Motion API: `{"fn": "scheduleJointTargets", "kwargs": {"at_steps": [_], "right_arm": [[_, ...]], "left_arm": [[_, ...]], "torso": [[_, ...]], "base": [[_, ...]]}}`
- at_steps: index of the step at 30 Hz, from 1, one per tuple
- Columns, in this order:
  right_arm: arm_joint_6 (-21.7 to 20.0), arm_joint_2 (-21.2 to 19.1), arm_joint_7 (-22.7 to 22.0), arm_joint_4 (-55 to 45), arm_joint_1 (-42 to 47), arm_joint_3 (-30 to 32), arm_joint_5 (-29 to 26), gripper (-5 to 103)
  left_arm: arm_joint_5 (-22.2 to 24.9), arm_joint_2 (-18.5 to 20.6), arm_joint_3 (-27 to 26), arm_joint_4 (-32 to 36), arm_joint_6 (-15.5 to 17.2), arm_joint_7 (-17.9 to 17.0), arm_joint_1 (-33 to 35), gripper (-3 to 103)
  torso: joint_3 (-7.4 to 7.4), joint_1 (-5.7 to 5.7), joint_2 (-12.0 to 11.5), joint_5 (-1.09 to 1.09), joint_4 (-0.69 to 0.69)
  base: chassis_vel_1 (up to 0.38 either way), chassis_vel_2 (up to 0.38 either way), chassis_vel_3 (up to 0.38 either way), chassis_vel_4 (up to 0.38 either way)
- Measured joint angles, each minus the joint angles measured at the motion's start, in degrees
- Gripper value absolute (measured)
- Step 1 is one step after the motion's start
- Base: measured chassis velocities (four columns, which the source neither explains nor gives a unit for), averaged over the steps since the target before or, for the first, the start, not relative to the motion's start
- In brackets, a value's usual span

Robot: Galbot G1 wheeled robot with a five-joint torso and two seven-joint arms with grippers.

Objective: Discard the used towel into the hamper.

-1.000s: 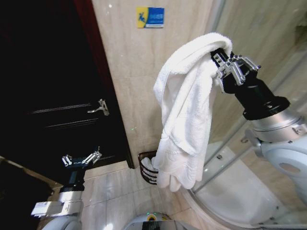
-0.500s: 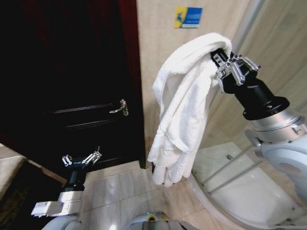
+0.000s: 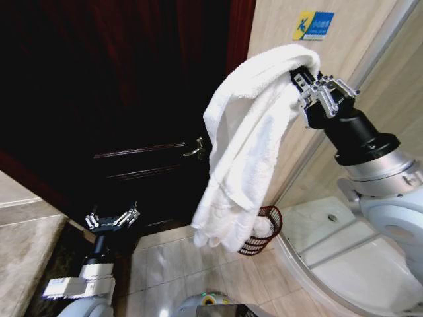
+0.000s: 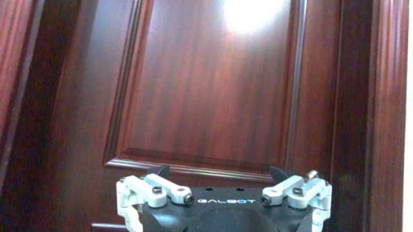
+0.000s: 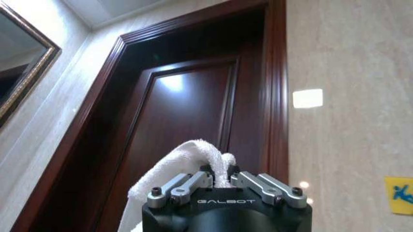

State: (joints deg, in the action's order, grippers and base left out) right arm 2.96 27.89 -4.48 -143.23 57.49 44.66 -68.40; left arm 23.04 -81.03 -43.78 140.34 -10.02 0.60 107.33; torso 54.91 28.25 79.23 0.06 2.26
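— Up high on the right?
— Right gripper [image 3: 299,74], raised, pinching the white towel [image 3: 241,145] at its top fold; rest of it draped down in front of the dark wooden door [image 3: 132,99].
— And low down?
— Hamper [image 3: 262,231] on the tiled floor [image 3: 178,264], partly hidden behind the towel's hanging end, close beside the shower tray [image 3: 344,251].
— Left side?
— Left gripper [image 3: 112,220] held low, fingers [image 4: 156,171] spread apart, holding nothing, facing the door panel.

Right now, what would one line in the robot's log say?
right gripper: shut on towel, held high | hamper: on floor below towel | left gripper: open, low, idle
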Motion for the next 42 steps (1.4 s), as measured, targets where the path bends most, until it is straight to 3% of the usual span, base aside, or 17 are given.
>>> {"fn": "scheduleJointTargets", "kwargs": {"at_steps": [4,7,9,42], "right_arm": [[0.00,0.00,0.00,0.00,0.00,0.00,0.00,9],[0.00,0.00,0.00,0.00,0.00,0.00,0.00,9],[0.00,0.00,0.00,-0.02,0.00,0.00,0.00,9],[0.00,0.00,-0.01,-0.01,0.00,-0.01,0.00,9]], "left_arm": [[0.00,0.00,0.00,0.00,0.00,0.00,0.00,100],[0.00,0.00,0.01,0.00,0.00,0.00,0.00,100],[0.00,0.02,0.00,0.00,0.00,0.00,0.00,100],[0.00,0.02,-0.01,0.00,0.00,-0.01,0.00,100]], "torso": [[0.00,0.00,0.00,-0.07,-0.02],[0.00,0.00,0.00,-0.01,-0.01],[0.00,0.00,0.00,-0.12,0.01],[0.00,0.00,0.00,-0.07,0.01]], "base": [[-0.060,-0.056,0.034,0.058],[0.000,0.000,0.000,0.000],[0.000,0.000,0.000,0.000],[0.000,0.000,0.000,0.000]]}}
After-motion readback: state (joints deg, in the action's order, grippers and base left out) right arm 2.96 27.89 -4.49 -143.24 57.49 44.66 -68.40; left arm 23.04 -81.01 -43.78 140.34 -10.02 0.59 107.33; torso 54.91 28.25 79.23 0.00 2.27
